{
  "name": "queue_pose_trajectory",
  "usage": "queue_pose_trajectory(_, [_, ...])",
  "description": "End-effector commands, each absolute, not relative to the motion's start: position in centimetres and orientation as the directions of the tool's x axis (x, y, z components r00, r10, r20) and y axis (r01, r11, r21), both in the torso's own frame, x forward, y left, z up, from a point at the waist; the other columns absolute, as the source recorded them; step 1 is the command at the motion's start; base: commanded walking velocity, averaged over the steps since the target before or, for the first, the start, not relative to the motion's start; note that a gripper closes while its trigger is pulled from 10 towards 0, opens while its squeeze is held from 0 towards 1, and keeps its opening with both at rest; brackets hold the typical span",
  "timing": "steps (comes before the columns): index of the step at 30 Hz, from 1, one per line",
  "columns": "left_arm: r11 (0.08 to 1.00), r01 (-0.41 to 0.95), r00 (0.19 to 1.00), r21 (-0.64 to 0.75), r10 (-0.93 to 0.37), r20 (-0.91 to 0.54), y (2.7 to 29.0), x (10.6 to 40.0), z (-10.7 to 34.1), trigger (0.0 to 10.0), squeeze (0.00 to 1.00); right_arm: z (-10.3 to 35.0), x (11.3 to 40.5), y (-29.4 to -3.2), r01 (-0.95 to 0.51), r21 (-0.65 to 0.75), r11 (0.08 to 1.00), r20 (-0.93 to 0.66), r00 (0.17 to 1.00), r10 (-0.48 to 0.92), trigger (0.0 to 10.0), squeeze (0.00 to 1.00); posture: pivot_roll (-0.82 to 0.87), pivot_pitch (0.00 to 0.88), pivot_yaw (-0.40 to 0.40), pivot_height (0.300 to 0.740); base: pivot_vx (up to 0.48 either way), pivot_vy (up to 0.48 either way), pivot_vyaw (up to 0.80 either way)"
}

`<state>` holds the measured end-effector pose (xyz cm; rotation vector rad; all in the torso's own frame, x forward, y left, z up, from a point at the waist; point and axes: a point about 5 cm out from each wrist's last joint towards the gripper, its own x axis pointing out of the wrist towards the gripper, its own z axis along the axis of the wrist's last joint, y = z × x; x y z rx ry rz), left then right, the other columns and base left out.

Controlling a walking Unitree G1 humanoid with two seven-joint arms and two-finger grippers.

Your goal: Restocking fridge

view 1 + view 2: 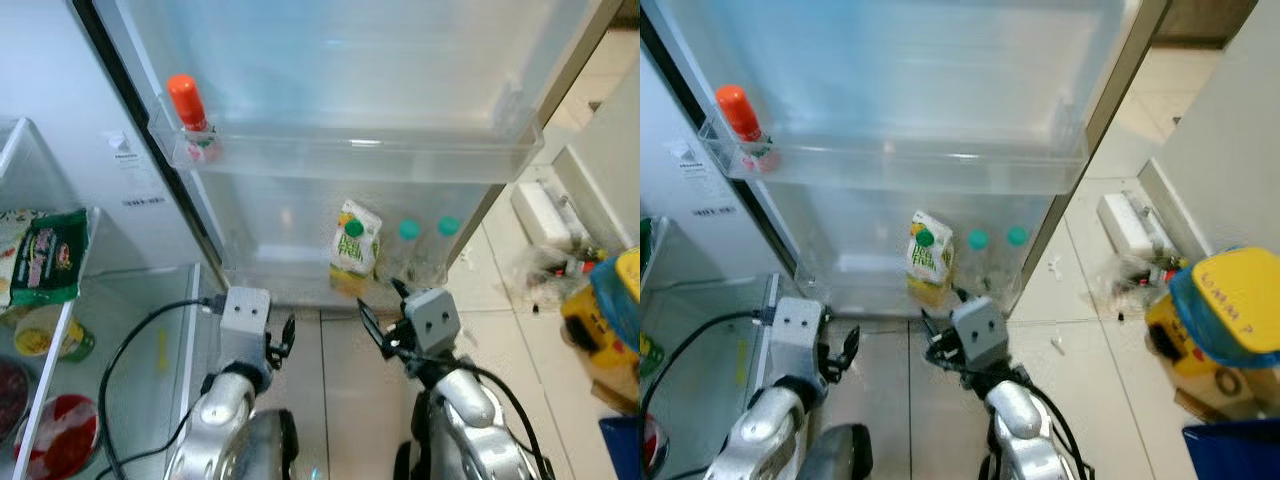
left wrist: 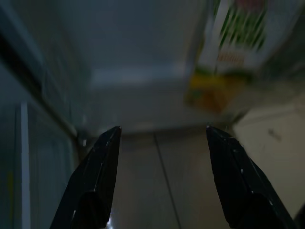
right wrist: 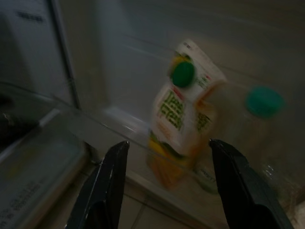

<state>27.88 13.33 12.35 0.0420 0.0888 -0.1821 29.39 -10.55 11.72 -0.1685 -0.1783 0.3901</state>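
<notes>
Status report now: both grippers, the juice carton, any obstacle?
Left gripper and right gripper: jaws open, empty. Juice carton upright in lower door shelf, beside two green-capped bottles. No obstacle seen.

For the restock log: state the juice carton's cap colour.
Green; the juice carton cap shows best in the right wrist view.

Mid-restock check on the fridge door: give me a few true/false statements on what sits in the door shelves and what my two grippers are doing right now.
1. The juice carton stands in the lower door shelf. True.
2. The red-capped bottle shares the lower shelf with the carton. False: it stands at the left end of the upper door shelf.
3. The right gripper is shut on the carton. False: its fingers are spread, with the carton ahead of them and not touched.
4. Two teal-capped bottles stand to the right of the carton. True.
5. The left gripper is open and holds nothing. True.
6. The carton's cap is red. False: it is green.
</notes>
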Motion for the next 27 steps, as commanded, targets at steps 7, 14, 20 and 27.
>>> queue_pose_trajectory(7, [0.976, 0.217, 0.970, -0.007, -0.216, -0.109, 12.8, 27.5, 11.1, 10.0, 0.00, 8.7, 29.2, -13.1, -0.253, -0.131, 0.959, 0.019, 0.966, 0.258, 10.0, 0.00, -0.06, 0.113, 0.019, 0.586, 0.000, 0.000, 0.00])
queue_pose_trajectory(14, [0.974, 0.224, 0.968, -0.024, -0.225, -0.108, 12.5, 27.9, 10.7, 10.0, 0.00, 8.7, 29.1, -13.4, -0.222, -0.133, 0.966, 0.021, 0.974, 0.226, 10.0, 0.00, -0.09, 0.071, 0.031, 0.586, 0.000, 0.000, 0.00])
queue_pose_trajectory(20, [0.975, 0.218, 0.971, -0.032, -0.220, -0.090, 11.8, 28.6, 10.6, 10.0, 0.00, 8.5, 29.6, -14.4, -0.163, -0.158, 0.974, 0.025, 0.985, 0.169, 10.0, 0.00, -0.11, 0.046, 0.017, 0.586, 0.000, 0.000, 0.00])
queue_pose_trajectory(27, [0.976, 0.214, 0.972, -0.046, -0.217, -0.086, 11.4, 28.8, 10.3, 10.0, 0.00, 8.5, 29.5, -14.8, -0.146, -0.174, 0.974, 0.023, 0.988, 0.152, 10.0, 0.00, -0.14, 0.042, 0.002, 0.586, 0.000, 0.000, 0.00])
